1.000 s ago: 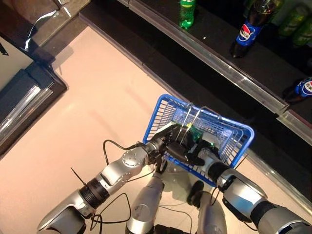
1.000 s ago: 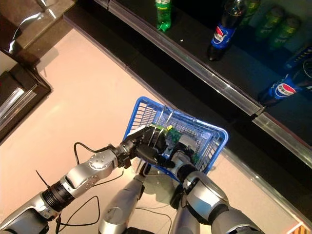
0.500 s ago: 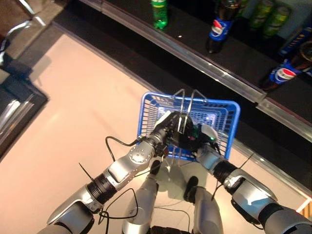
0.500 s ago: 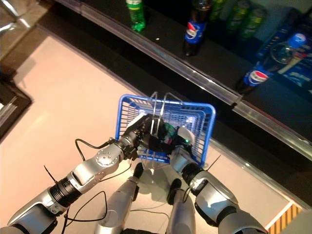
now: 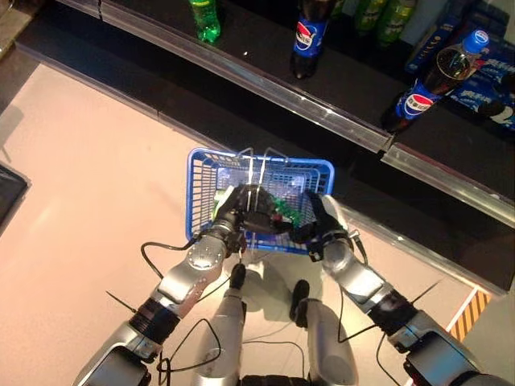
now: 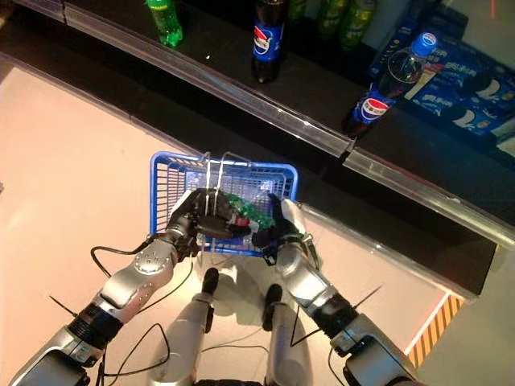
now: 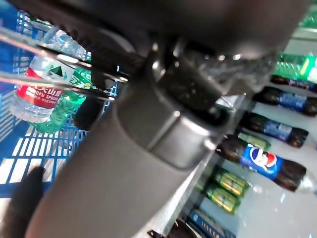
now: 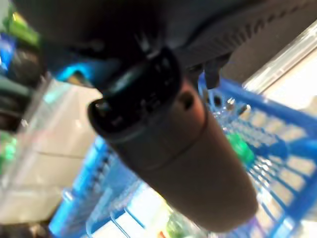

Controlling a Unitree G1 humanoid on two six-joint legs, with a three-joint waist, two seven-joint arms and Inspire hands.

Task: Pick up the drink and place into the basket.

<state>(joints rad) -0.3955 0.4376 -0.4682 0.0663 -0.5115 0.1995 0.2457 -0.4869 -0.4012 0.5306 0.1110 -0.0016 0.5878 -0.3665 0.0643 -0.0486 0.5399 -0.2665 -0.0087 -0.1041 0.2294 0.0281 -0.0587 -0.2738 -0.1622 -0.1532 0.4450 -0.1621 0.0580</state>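
Left eye view: you are looking down on the blue wire shopping basket (image 5: 199, 173) with its two thin metal handles (image 5: 251, 173) standing up at the middle. The dark left hand (image 5: 241, 211) is sitting at the basket's 6 o'clock rim with its fingers curled round those handles. The dark right hand (image 5: 320, 223) is at the basket's 4 o'clock corner; you cannot tell here whether its fingers are clenched or released.

Right eye view: the green plastic drink bottle (image 6: 244, 211) is lying on its side inside the basket, between the two hands, its long axis running from 10 o'clock to 4 o'clock. From the right hand it is lying toward 9 o'clock, just beside the fingers; whether they are touching it you cannot tell. Both hands are close to it; the left one is taken up with the handles.

Left wrist view: past the arm's bulk you are seeing the green bottle lying in the basket beside a clear water bottle with a red label (image 7: 40, 89). More dark cola bottles (image 7: 262, 161) are standing on the shelf beyond.

Right wrist view: one dark finger is filling the frame over the basket mesh, so this hand's state is not showing.

Judgement: the drink looks to be already in the basket, leaving you only to draw the right hand clear toward 4 o'clock.
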